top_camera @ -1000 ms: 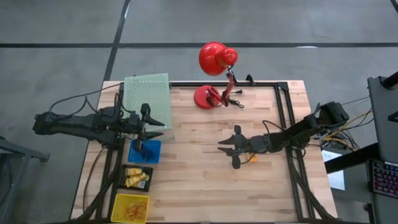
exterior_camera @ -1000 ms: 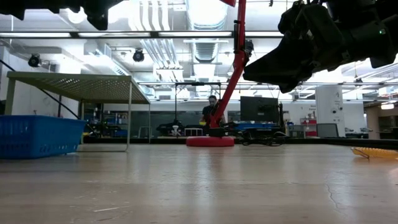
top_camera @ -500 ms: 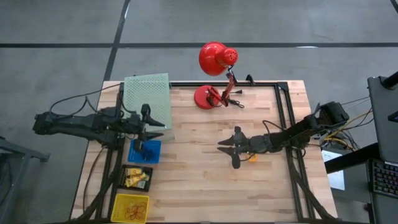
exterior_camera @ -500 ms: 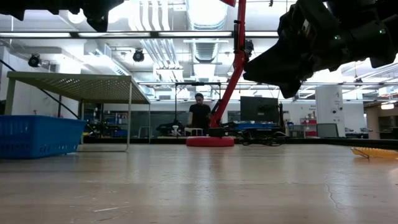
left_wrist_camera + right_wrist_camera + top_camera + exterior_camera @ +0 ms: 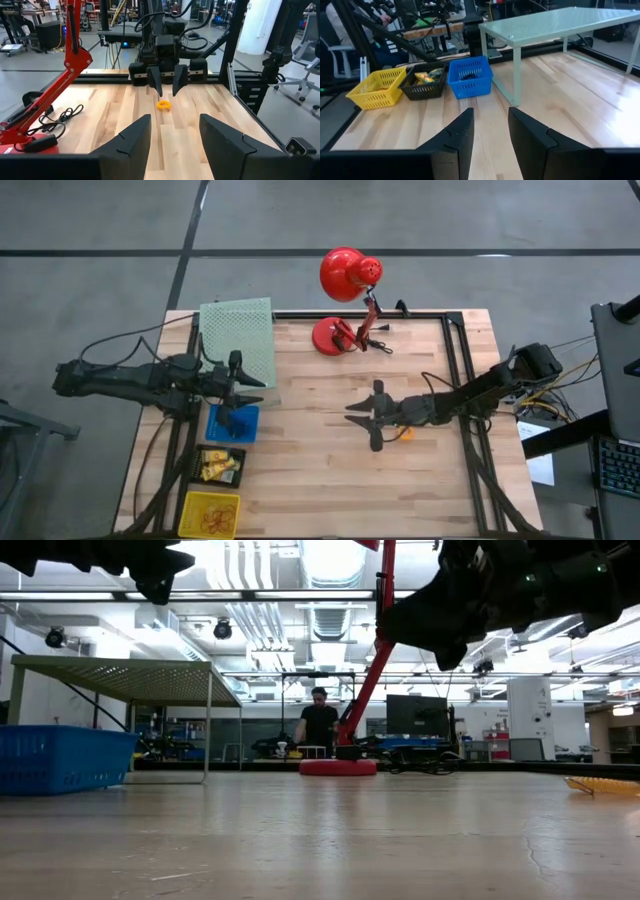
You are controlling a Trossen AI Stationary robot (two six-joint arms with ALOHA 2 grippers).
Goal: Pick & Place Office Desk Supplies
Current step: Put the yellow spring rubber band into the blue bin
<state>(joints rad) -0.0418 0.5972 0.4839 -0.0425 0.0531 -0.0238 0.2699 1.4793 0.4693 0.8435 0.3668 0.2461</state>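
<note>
An orange ring [image 5: 403, 433] [image 5: 163, 105] lies flat on the wood, right of the table's middle. My right gripper [image 5: 364, 417] [image 5: 490, 142] hangs open above the table, its fingertips just left of the ring, the arm passing over it. My left gripper [image 5: 241, 393] [image 5: 175, 145] is open and empty above the far rim of the blue basket [image 5: 232, 423] [image 5: 469, 76]. A black basket [image 5: 220, 465] holds yellow pieces, and a yellow basket [image 5: 210, 513] holds rubber bands. In the low view both grippers hang high: left [image 5: 160, 570], right [image 5: 440, 630].
The three baskets stand in a row along the table's left edge. A green mesh shelf [image 5: 238, 340] stands on legs at the far left. A red desk lamp [image 5: 345, 300] with its cord sits at the far middle. Bare wood lies between the arms. A person stands far behind the table.
My right gripper has risen and drifted a little toward the table's left edge, staying open. The person in the background has walked a few steps.
</note>
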